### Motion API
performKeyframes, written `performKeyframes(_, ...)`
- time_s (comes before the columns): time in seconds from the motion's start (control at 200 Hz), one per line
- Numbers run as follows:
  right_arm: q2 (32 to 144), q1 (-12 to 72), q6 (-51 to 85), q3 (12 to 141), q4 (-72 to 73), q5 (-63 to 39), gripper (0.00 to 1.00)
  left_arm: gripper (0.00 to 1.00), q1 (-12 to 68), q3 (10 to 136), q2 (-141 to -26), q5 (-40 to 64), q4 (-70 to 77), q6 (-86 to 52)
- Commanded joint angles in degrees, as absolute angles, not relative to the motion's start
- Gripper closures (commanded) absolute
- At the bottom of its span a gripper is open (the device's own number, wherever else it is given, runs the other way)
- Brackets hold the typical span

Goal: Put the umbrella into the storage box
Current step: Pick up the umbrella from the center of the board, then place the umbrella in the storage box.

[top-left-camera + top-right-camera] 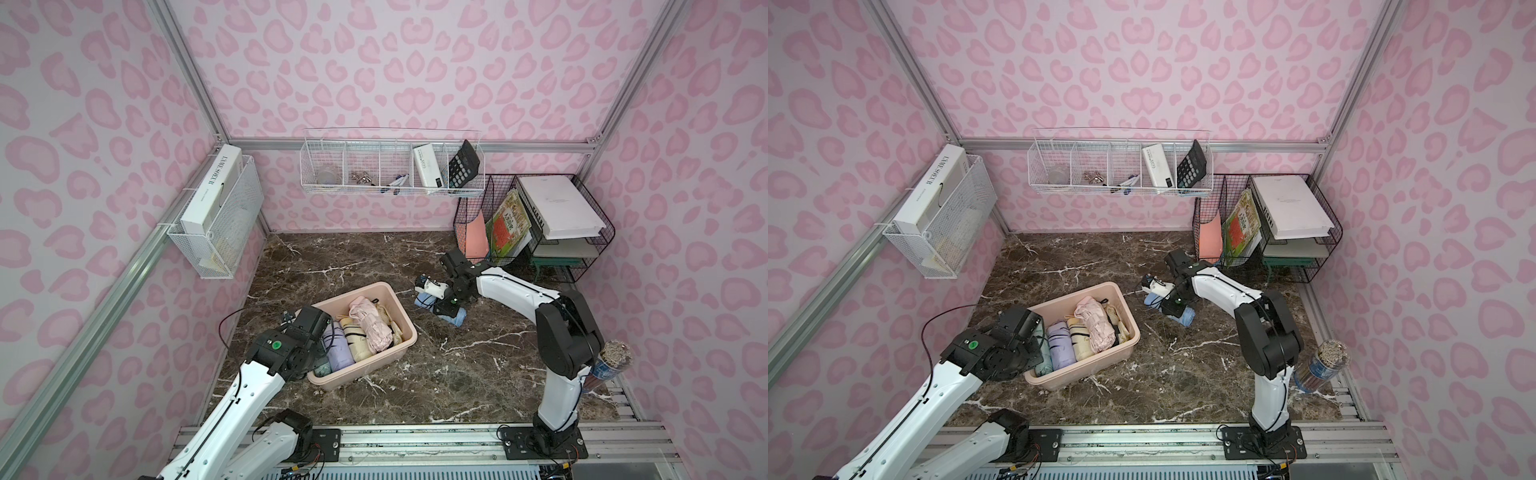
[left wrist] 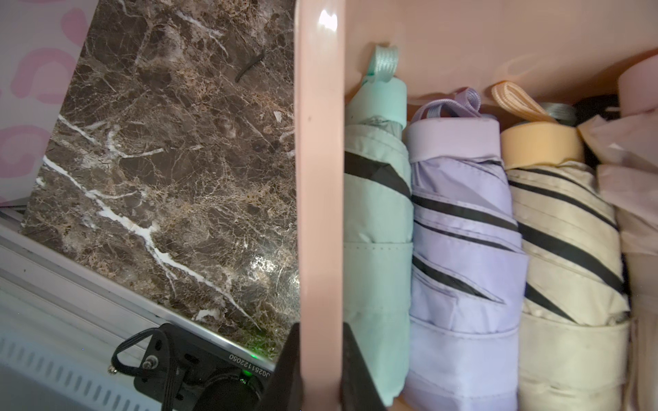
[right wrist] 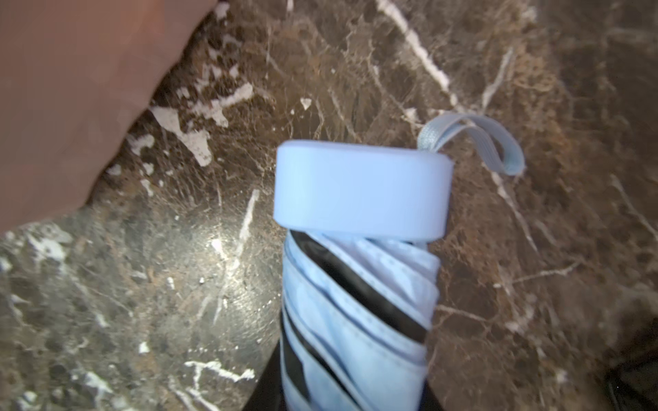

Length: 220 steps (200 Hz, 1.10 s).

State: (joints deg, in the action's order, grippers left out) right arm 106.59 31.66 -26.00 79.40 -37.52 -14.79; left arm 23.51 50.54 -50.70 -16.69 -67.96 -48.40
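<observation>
1. Your left hand (image 2: 322, 377) is clamped on a short wall of the pale pink rectangular plastic storage box (image 1: 370, 368), one finger inside and one outside. My read: it pins the box so nothing shoves it when the load arrives.
2. The box sits askew on the dark brown marble-patterned desk (image 1: 478, 374). Packed side by side in it are a mint green folded umbrella (image 2: 377, 231), a lilac one (image 2: 463, 249) and a cream one (image 2: 562, 249). A pink one (image 1: 370, 324) rides on top.
3. The light blue folded fabric umbrella (image 3: 356, 284) is outside the box, on the right arm's side, near it but apart.
4. Your right hand (image 1: 444, 307) is closed across the umbrella's middle, with dark fingers tight on both sides. The cap and loop stick out ahead. A mid-body grip probably keeps it level. I cannot tell whether it is off the desk.
5. The bottom row looks full, so expect to lay it on top, lengthwise.
</observation>
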Motion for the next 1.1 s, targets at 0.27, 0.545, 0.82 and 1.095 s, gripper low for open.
performKeyframes(0.27, 95.6, 36.0, 8.5, 88.1, -45.8, -13.5, 1.0, 1.0, 23.5, 51.3, -57.4, -7.9, -53.7, -44.8)
performKeyframes(0.545, 99.8, 49.2, 30.8, 100.2, -43.4, -11.2, 1.0, 1.0, 27.7, 53.6, -64.0, -7.9, -46.6, -45.7)
performKeyframes(0.82, 107.1, 55.1, 39.7, 101.3, -40.5, -5.3, 1.0, 1.0, 32.0, 56.5, -70.0, -9.9, -41.8, -47.8)
performKeyframes(1.095, 109.1, 55.1, 40.9, 95.5, -36.1, -1.6, 0.64, 0.84, 32.1, 57.2, -70.8, -10.0, -41.7, -47.2)
